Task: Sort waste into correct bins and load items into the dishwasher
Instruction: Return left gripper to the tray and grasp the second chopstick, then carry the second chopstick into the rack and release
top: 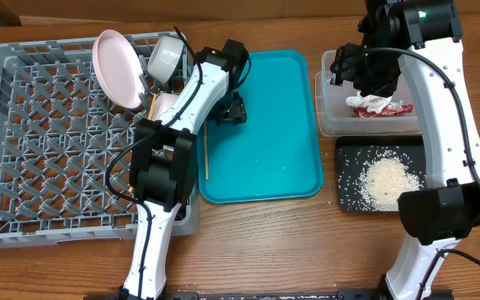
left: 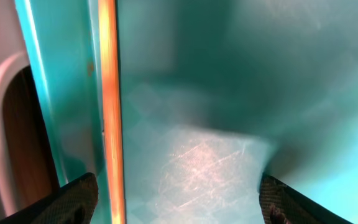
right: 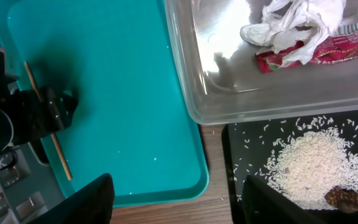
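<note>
The whole scene rests on a wooden surface [top: 248, 242] of warm mid-brown, its grain running in long streaks from side to side, and a narrow slice of the same wood [right: 214, 163] shows in the right wrist view. Light falls evenly from above, so shadows on the wood are soft and short and the clear plastic bin glares. A dark strip [top: 307, 295] runs along the lower edge of the overhead view.
</note>
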Tool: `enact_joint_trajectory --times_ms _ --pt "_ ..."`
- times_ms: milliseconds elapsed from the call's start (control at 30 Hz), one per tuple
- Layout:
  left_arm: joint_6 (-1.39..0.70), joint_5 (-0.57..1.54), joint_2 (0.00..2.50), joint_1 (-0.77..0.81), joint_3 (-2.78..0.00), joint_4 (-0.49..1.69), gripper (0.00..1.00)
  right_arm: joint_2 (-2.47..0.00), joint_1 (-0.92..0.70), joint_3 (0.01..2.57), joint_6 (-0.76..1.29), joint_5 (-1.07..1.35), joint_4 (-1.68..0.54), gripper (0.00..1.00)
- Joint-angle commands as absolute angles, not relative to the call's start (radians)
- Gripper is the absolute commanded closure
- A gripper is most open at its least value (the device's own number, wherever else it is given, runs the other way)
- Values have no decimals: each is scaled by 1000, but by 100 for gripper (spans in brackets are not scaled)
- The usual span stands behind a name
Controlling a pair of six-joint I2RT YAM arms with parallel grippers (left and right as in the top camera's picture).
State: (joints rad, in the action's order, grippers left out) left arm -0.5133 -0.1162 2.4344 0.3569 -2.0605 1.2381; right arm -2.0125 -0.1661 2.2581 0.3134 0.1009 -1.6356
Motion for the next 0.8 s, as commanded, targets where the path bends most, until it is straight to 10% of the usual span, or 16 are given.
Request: enact_joint_trajectory --times_ms 0,667,767 --pt "-447 -139 2515 339 -1998 1263 15 -2005 -171 2277 306 107 -1634 32" --pt "-422 -62 2515 345 -1897 1209 37 -2005 -171 2277 305 106 -1649 32" --pt "-422 -58 2515 346 -1869 1193 59 -2005 -171 2277 305 106 -1649 32"
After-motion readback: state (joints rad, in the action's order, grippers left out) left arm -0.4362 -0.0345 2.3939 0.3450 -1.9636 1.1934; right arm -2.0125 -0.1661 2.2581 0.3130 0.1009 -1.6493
